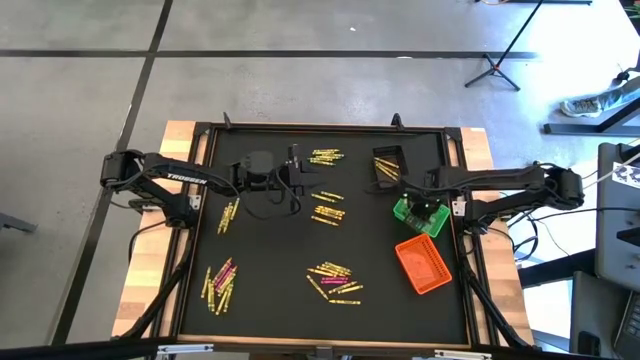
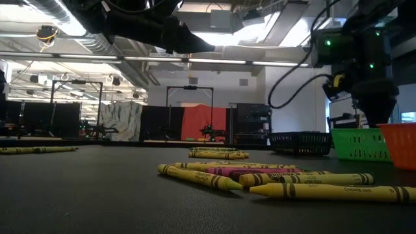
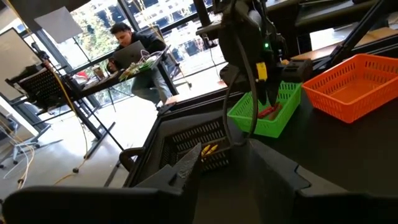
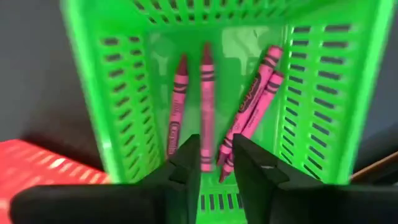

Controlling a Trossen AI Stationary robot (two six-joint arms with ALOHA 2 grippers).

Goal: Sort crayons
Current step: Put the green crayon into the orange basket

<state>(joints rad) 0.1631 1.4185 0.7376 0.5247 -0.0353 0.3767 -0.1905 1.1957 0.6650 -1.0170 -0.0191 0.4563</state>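
Directly below right hand (image 4: 213,163): pink crayons (image 4: 206,102) in green bin (image 4: 339,93).

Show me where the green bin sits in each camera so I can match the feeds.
High view: green bin at right, under the right claw.
Low view: green bin far right, beside the orange bin.
Left wrist view: green bin right of centre, with the right arm over it.
Right wrist view: green bin fills the picture, pink crayons inside.
Shared landmark: the orange bin next to it.
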